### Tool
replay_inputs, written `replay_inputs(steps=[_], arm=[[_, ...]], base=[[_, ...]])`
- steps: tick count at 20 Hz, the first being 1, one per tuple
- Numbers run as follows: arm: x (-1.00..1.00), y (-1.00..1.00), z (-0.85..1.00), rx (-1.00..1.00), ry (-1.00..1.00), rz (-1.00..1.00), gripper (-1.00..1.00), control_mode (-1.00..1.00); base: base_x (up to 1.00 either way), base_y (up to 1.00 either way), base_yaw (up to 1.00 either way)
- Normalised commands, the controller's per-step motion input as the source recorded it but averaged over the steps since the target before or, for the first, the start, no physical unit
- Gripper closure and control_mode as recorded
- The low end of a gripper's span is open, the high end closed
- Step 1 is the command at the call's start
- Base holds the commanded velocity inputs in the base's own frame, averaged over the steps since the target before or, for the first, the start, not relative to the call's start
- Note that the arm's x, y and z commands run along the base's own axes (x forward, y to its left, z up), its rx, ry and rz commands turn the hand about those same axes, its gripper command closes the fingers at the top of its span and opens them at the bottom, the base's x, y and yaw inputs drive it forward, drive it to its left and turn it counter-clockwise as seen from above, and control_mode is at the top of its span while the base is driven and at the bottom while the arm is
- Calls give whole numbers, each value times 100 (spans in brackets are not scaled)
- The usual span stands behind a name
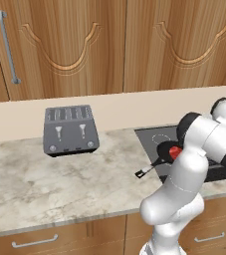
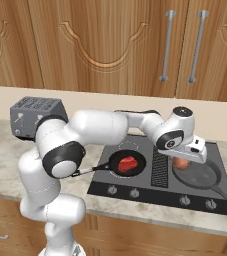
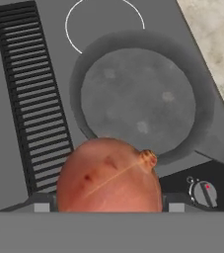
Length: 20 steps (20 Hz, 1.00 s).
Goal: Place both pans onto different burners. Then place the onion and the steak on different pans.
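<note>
My gripper (image 2: 184,159) is shut on the onion (image 3: 108,178), a reddish-brown ball that sits between the two fingertips (image 3: 42,206). The gripper holds it just above the matte dark grey pan (image 3: 138,99), near the pan's rim. That pan (image 2: 199,175) rests on the right front burner of the cooktop (image 2: 135,190). On the left front burner lies the black pan (image 2: 127,163) with the bright red steak (image 2: 128,163) in it, its long handle (image 1: 145,172) pointing over the counter. A free small burner (image 3: 103,24) shows as a white ring beyond the grey pan.
A black vent grille (image 3: 29,94) runs down the middle of the cooktop, between the two pans. Control knobs (image 2: 185,200) line its front edge. A grey toaster (image 1: 70,130) stands on the marble counter to the left, against the wall under wooden cabinets.
</note>
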Motion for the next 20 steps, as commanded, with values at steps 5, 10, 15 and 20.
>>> replay_inputs(steps=[5,10,15,20], arm=[[17,-6,-10,0,-3,-1,100,-100],[13,-3,-18,0,-2,0,100,-100],[5,-10,-16,0,0,0,100,-100],[10,-13,-20,0,0,0,100,-100]], base=[[0,0,0],[0,0,0],[0,0,0],[0,0,0]])
